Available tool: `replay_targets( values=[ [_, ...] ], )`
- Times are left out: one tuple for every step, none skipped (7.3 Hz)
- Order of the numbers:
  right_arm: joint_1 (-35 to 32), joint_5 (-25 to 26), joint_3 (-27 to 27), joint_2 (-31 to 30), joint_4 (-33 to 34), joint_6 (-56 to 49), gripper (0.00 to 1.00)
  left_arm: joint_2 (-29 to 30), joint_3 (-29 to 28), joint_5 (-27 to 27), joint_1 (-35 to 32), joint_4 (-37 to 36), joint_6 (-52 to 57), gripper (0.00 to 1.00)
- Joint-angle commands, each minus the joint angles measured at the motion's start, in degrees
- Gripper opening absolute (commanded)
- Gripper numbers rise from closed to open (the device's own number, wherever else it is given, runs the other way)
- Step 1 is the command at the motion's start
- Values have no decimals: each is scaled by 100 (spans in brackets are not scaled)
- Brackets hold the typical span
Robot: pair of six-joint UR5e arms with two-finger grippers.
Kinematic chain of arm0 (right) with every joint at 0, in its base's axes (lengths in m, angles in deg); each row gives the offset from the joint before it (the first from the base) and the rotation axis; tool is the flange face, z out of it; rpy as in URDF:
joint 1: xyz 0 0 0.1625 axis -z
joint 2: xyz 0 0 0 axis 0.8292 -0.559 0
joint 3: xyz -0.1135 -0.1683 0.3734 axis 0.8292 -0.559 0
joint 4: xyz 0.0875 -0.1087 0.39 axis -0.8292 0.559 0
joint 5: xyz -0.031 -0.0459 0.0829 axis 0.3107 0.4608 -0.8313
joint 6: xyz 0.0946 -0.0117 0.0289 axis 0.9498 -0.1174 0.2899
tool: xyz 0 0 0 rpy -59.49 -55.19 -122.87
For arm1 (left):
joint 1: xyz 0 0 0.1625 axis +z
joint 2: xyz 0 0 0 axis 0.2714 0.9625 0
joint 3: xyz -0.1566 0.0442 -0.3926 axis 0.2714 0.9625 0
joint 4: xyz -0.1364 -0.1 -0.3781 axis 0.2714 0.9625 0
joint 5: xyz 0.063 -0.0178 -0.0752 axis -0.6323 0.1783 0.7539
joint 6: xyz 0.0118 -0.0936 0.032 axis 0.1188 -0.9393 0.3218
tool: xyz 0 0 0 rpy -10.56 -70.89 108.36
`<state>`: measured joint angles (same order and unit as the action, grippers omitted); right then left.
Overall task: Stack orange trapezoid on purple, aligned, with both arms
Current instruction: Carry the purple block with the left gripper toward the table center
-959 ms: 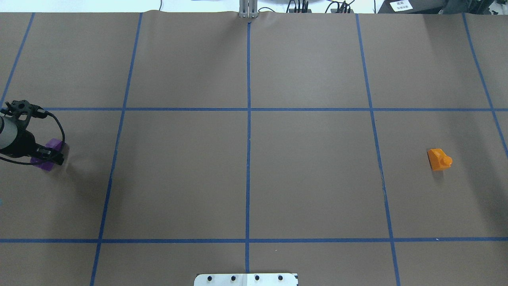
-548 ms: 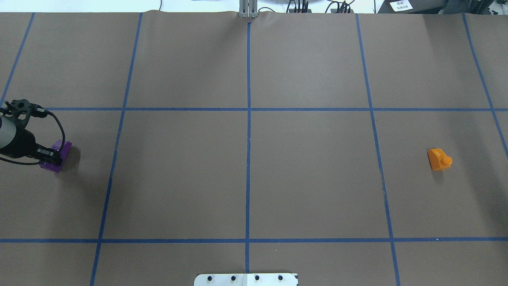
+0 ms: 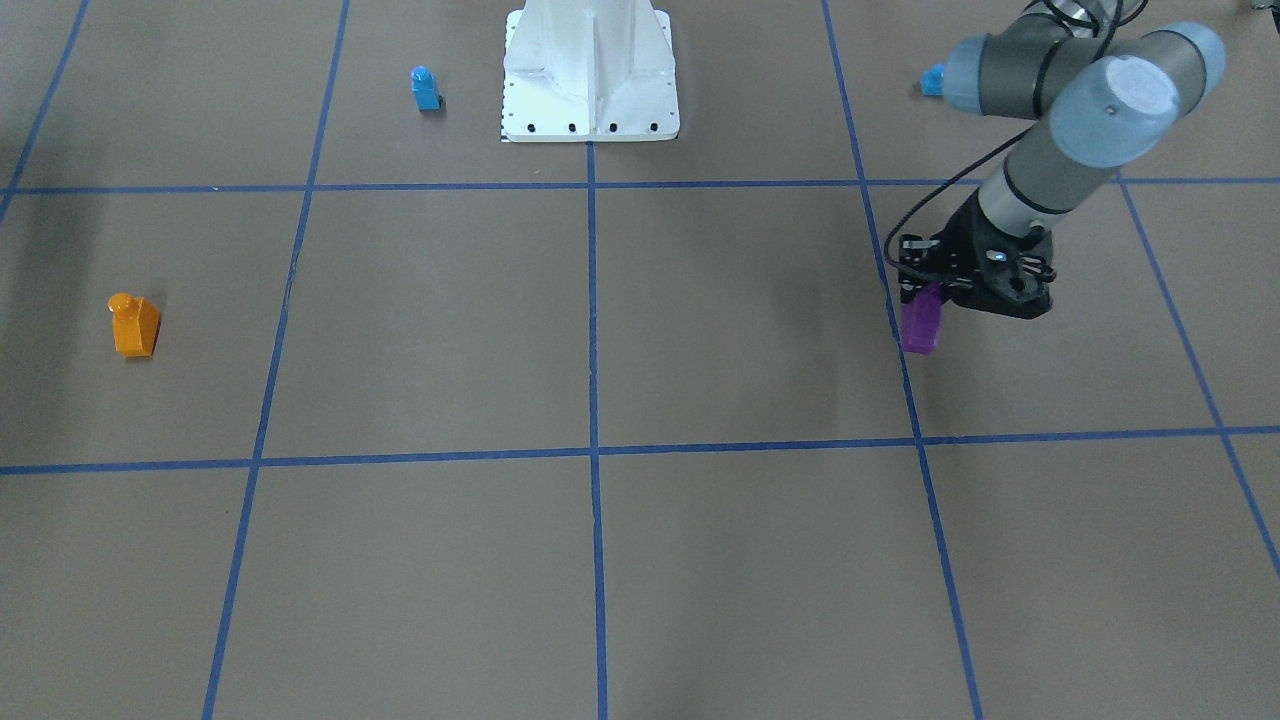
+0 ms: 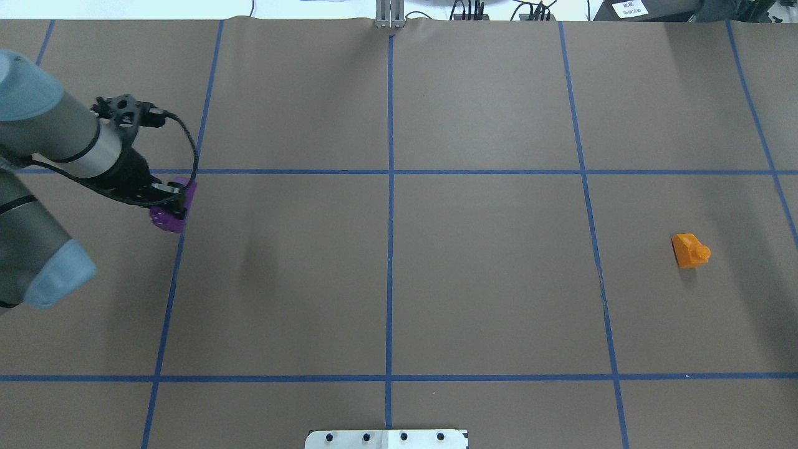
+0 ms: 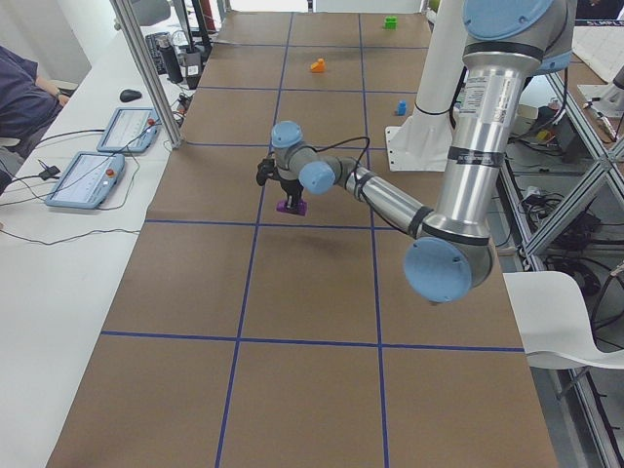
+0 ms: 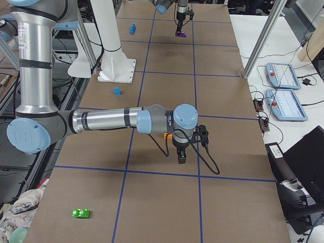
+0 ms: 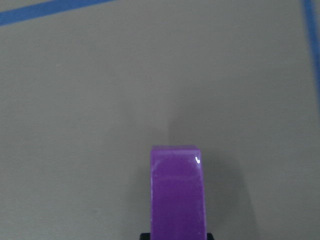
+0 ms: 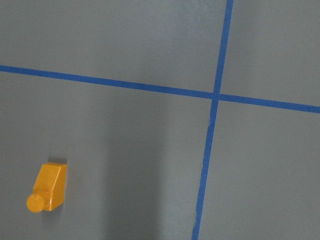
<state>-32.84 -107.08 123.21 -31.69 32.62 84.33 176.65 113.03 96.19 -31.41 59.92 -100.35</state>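
Two bricks concern you, and from your side of the table [image 3: 600,560] they lie across its middle band, well apart. On your right, the left gripper [image 3: 925,292] is clamped on the purple brick [image 3: 921,322], which hangs from the fingers clear of the brown paper, just beside a blue tape line [image 3: 905,390]. The left wrist camera shows that brick from above, upright between the finger pads, with its shadow on the paper beyond it. From overhead it sits at the left, close under a crossing of two tape lines.

On your left, the orange trapezoid [image 3: 133,326] rests alone on the table, touching nothing. You can see its single round stud in the overhead and right wrist views.

You find the right gripper [image 6: 181,157] only in the camera at the robot's right end. It points down at the paper, near the orange brick and not touching it. You cannot tell from there whether its fingers are apart or together.

Farther from you, near the robot's white base [image 3: 590,70], stands a small blue brick [image 3: 425,88].
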Motion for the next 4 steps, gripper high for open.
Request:
replay_targets(
  values=[
    [0, 0, -6, 16, 4, -3, 100, 1504, -550, -630, 627, -442, -299, 0],
    [0, 0, -15, 16, 4, -3, 100, 2129, -1050, -929, 1003, -425, -291, 0],
    [0, 0, -6, 16, 4, -12, 100, 2893, -1795, -1141, 1250, -372, -290, 0],
    [0, 0, -6, 25, 4, -12, 100, 3675, -2681, -1317, 1401, -355, -290, 0]
  ],
)
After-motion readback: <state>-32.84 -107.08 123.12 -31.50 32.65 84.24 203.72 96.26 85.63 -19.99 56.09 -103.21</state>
